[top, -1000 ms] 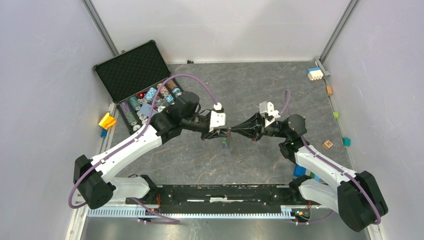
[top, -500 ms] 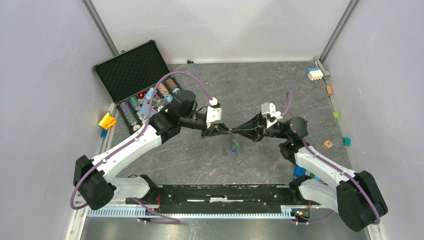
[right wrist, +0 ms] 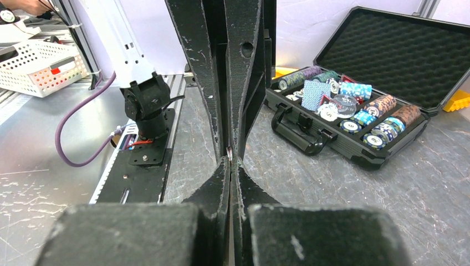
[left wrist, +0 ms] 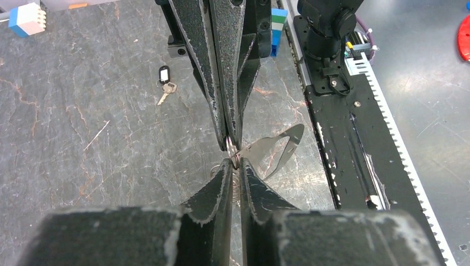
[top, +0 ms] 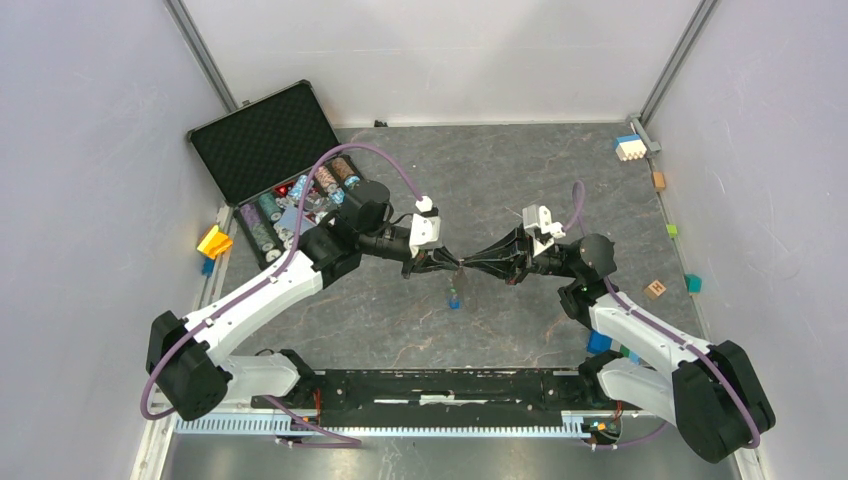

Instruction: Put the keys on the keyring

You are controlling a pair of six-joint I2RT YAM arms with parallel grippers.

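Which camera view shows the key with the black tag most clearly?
The left wrist view. There the key with the black tag lies in plain sight on the table. The right wrist view does not include it, and in the top view it is too small to find.

Bright, flat white light falls from above the surface [top: 520, 170], so the top view is crisp throughout. The arms [top: 270, 290] throw only soft, pale shadows on the surface straight beneath them. The walls [top: 90, 200] around the surface wash out to a faint lilac, with no hard glare. In both wrist views the near blocks of the camera's own jaws, the left jaws and the right jaws alike, are a dark, grainy blur. Their tips and the veined surface beyond them stay sharp. The wide lens makes those near jaws loom large above the surface.
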